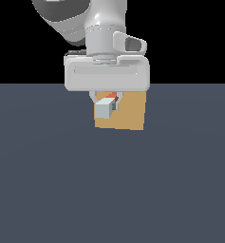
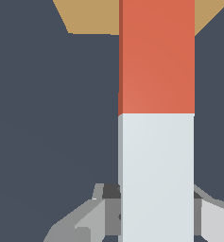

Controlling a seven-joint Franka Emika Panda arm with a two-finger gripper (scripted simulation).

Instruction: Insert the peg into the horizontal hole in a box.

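Right now we see the gripper [image 1: 106, 101] clamped on the peg [image 1: 106, 107], fingers [image 2: 104, 212] pressing its white half. Peg is off the floor [image 1: 109, 190], white end toward the exterior camera, orange end toward the box [image 1: 130, 114] behind. We can't see the hole.

Glossy white arm [image 1: 76, 19], grey-fingered claw [image 1: 107, 102]
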